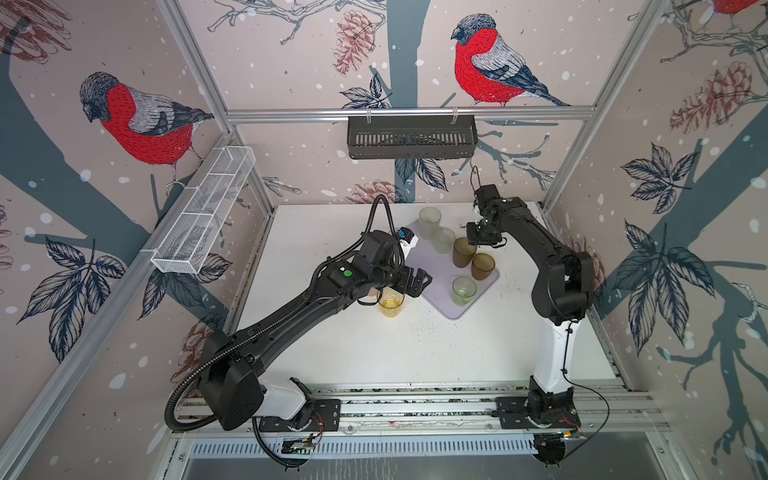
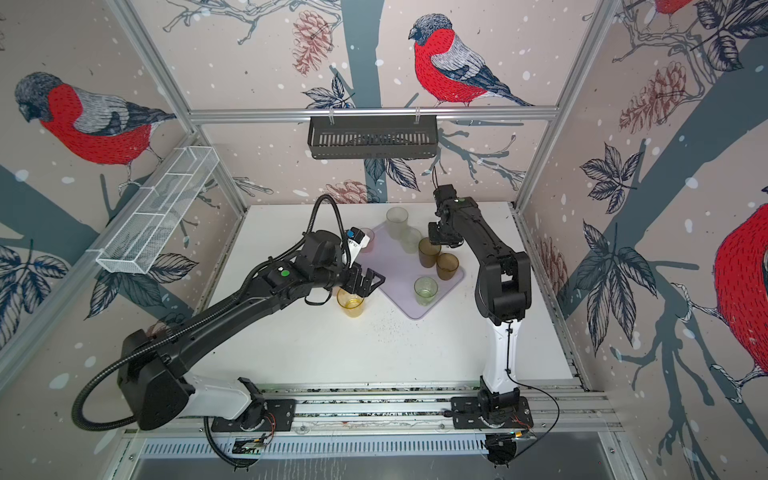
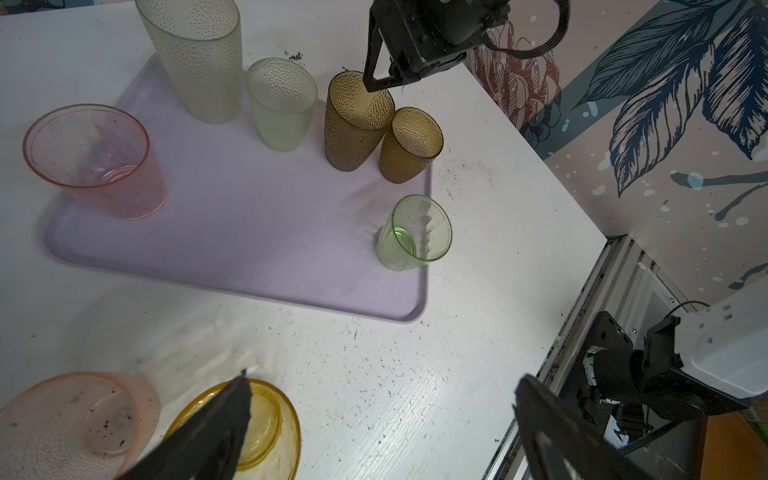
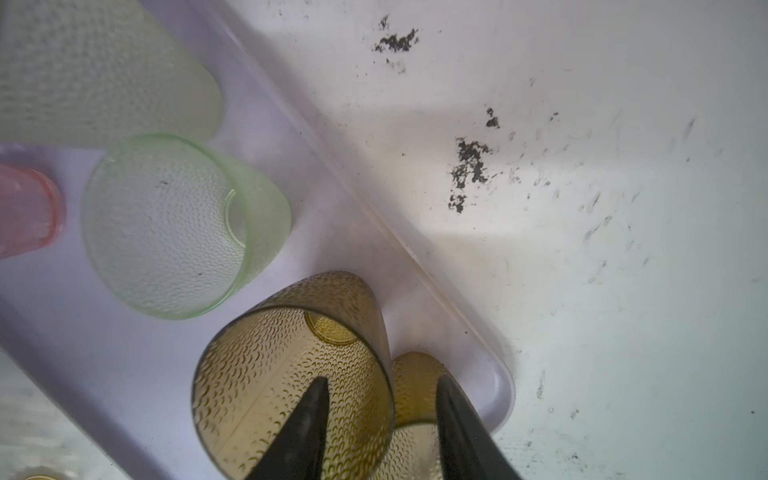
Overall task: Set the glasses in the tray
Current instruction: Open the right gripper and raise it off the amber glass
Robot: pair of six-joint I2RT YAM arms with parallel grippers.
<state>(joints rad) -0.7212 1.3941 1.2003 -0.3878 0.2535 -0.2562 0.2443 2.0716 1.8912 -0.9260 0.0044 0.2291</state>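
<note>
Right claw stands parted astride the rim of the taller brown glass. Left claw, wide, hovers well above the amber glass, which looks light and slick; pinch its wall at the rim.

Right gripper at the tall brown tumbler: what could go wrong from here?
1. The right gripper straddles the tall brown tumbler at its rim, one finger inside; pulling out sideways could tip it onto the short brown tumbler right beside it, near the edge of the tray.
2. The open left gripper hangs over the amber tumbler; the pink tumbler close beside could get knocked.
</note>
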